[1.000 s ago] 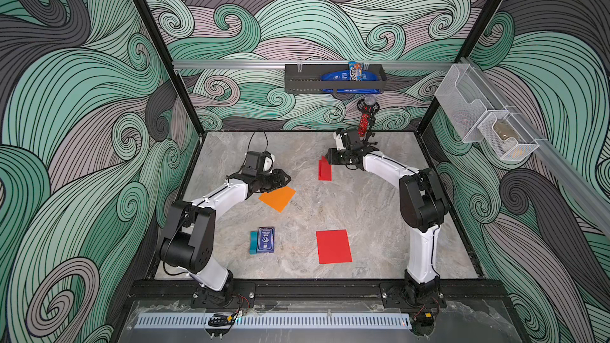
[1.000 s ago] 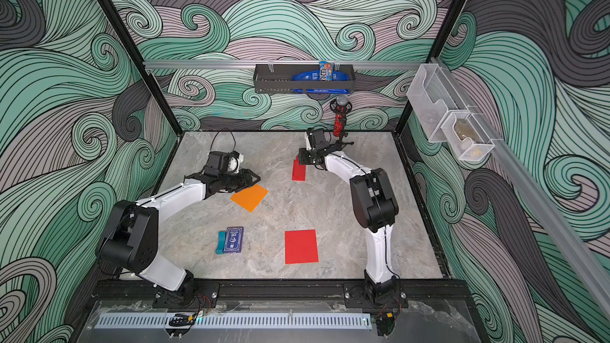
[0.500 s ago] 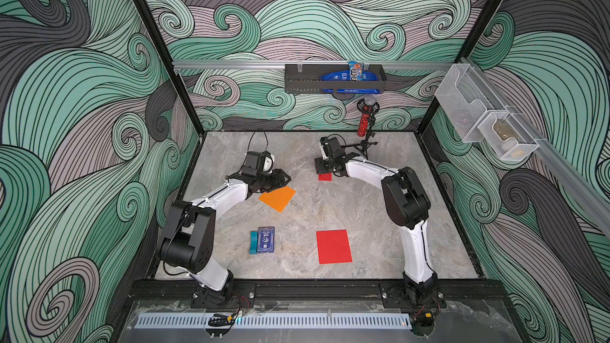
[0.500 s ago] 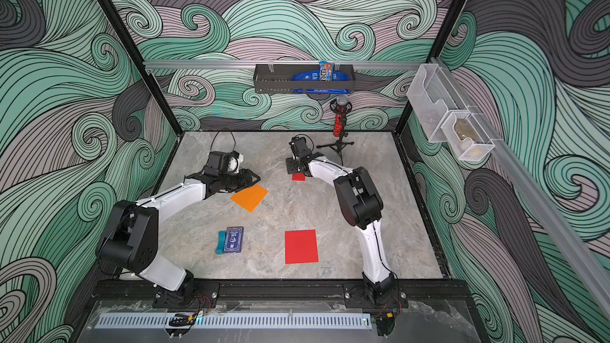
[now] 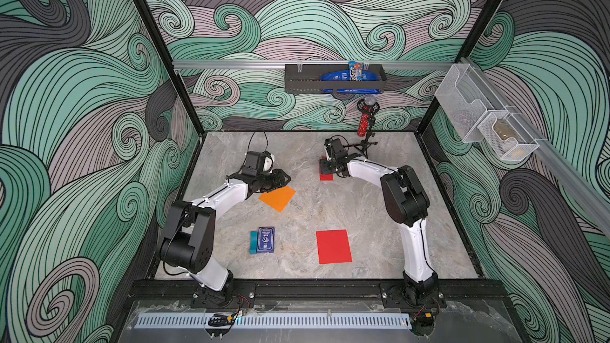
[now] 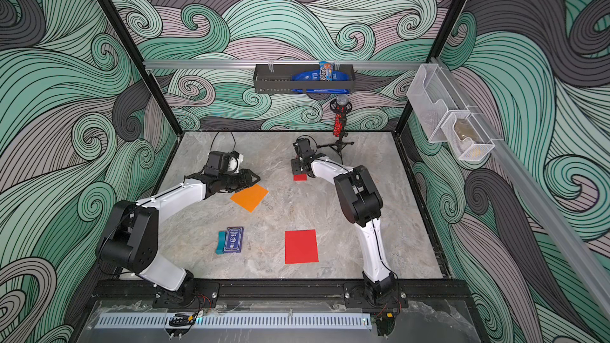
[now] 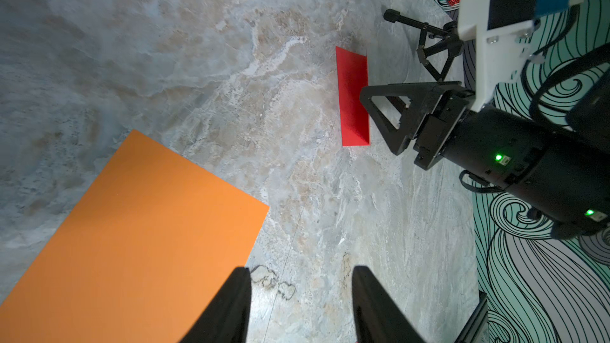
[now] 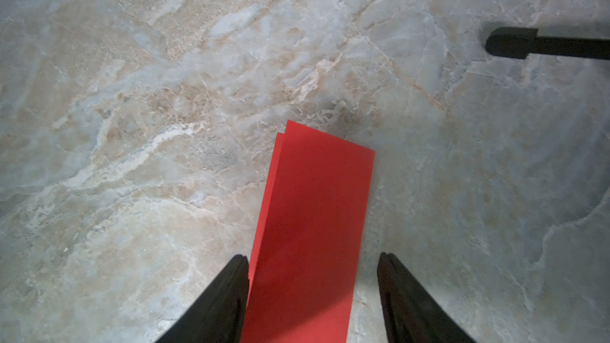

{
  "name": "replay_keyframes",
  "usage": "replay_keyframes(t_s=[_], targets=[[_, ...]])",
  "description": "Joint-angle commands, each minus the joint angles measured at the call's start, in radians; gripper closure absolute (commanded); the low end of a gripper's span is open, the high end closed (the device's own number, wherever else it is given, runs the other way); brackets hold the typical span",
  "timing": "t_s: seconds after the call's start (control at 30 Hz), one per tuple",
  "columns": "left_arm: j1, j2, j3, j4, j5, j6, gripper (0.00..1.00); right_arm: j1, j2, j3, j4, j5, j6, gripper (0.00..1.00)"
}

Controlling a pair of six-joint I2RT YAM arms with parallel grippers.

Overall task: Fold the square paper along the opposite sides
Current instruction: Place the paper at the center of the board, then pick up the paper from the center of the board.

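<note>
The folded red paper (image 8: 310, 226) lies flat on the far counter (image 8: 165, 94), straddled by the spread right end effector (image 8: 313, 255), likely to press its crease; the left end effector (image 7: 298, 268) hovers spread and empty.

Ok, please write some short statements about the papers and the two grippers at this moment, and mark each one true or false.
1. The folded red paper lies on the table between the open fingers of the right gripper. True.
2. The left gripper is clamped on the orange paper. False: its jaws are open and empty, and the sheet lies flat on the table.
3. The red sheet at the front of the table is folded into a narrow strip. False: it lies as one wide, flat sheet.
4. A blue card box lies beside a teal block. True.
</note>
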Motion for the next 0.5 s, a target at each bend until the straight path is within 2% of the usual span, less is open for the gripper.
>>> replay_keyframes(t_s=[0.0,0.13,0.33,0.47], targets=[[-0.005,-0.027,0.003,-0.026,-0.006,0.020,0.48,-0.004,-0.008,-0.007,0.005,-0.014,0.006,0.35],[-0.005,-0.028,0.003,-0.026,-0.009,0.018,0.48,0.008,-0.045,-0.007,0.009,-0.093,-0.006,0.36],[0.023,-0.069,0.002,-0.076,-0.121,-0.034,0.54,0.137,-0.141,-0.145,0.218,-0.232,-0.197,0.43],[0.096,-0.140,-0.056,-0.071,-0.120,-0.068,0.54,0.227,-0.104,-0.118,0.270,-0.278,-0.327,0.45]])
